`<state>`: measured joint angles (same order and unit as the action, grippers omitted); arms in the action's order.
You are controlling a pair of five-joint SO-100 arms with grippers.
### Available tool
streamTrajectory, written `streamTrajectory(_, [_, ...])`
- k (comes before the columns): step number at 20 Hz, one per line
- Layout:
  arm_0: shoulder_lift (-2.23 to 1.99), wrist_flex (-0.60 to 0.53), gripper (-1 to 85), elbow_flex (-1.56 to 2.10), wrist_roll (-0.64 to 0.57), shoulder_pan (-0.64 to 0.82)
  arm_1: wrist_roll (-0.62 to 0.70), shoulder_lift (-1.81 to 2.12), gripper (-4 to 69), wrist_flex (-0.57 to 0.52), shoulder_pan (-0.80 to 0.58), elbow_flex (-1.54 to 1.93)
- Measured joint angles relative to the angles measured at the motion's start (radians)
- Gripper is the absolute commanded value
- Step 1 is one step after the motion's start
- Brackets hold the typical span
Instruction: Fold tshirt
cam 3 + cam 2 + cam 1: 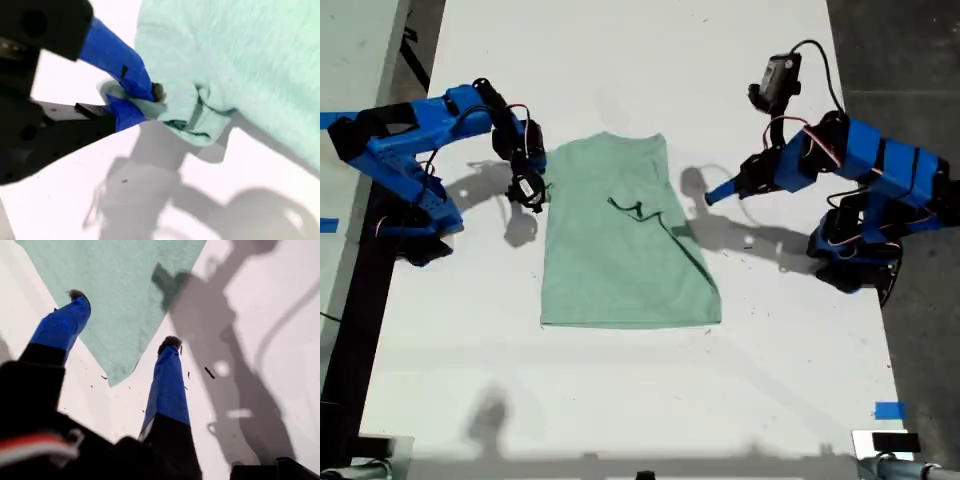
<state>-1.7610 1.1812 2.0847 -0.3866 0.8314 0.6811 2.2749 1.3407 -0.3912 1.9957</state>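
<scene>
At the exterior view's left, my second gripper [532, 190] is at the side edge of the tshirt [620, 260], in the upper half of the frame. Its arm reaches in from the left with the elbow bent and the wrist turned down to the cloth. In the second wrist view this claw [145, 97] is closed on a small bunch of the sleeve, which crumples between the blue fingers.

The tshirt lies in the middle of the white table [620, 400], already narrowed to a tall rectangle, with a dark crease running across it toward the lower right. I judge it light, soft and limp. It will sag and wrinkle when lifted, so it is best taken at an edge or a corner, with only a thin pinch.

At the exterior view's right, my first gripper [712, 197] hangs well above the table, just beside the cloth and not touching it. Its jaws stand wide apart and hold nothing [124, 319], and one corner of the tshirt lies below them.
</scene>
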Motion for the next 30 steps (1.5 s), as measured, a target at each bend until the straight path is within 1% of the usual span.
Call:
streamTrajectory(4, [0.087, 0.029, 0.1, -0.276, 0.012, -0.129, 0.0, 0.012, 30.4, 0.0, 0.0, 0.003])
streamTrajectory(8, [0.319, 0.051, 0.1, -0.6, -0.017, -0.23, -0.011, 0.023, 30.4, 0.0, 0.0, 0.017])
streamTrajectory(11, [0.561, 0.106, 0.1, -0.881, -0.025, -0.273, -0.021, 0.055, 30.2, -0.002, 0.0, 0.043])
streamTrajectory(14, [0.75, 0.114, 0.1, -1.094, -0.034, -0.295, -0.035, 0.103, 30.0, -0.003, 0.005, 0.077])
streamTrajectory(15, [0.785, 0.103, 0.1, -1.117, -0.043, -0.295, -0.037, 0.124, 29.9, -0.003, 0.005, 0.092])
streamTrajectory(16, [0.821, 0.094, 2.2, -1.132, -0.052, -0.295, -0.041, 0.147, 29.9, -0.003, 0.005, 0.109])
streamTrajectory(17, [0.845, 0.08, 14.3, -1.138, -0.063, -0.295, -0.043, 0.167, 29.8, -0.003, 0.005, 0.126])
streamTrajectory(18, [0.865, 0.061, 24.2, -1.138, -0.074, -0.295, -0.046, 0.183, 29.8, -0.003, 0.005, 0.14])
streamTrajectory(21, [0.876, 0.035, 30.0, -1.14, -0.094, -0.296, -0.049, 0.195, 29.8, -0.003, 0.005, 0.147])
streamTrajectory(22, [0.876, 0.055, 30.8, -1.14, -0.094, -0.296, -0.049, 0.195, 29.6, -0.003, 0.005, 0.147])
streamTrajectory(25, [0.782, 0.166, 28.3, -1.126, -0.094, -0.304, -0.049, 0.195, 25.9, -0.003, 0.009, 0.147])
streamTrajectory(28, [0.583, 0.27, 28.4, -1.058, -0.043, -0.362, -0.051, 0.192, 26.2, -0.003, 0.041, 0.147])
streamTrajectory(30, [0.479, 0.298, 28.4, -0.971, 0.003, -0.417, -0.063, 0.175, 27.3, -0.006, 0.086, 0.147])
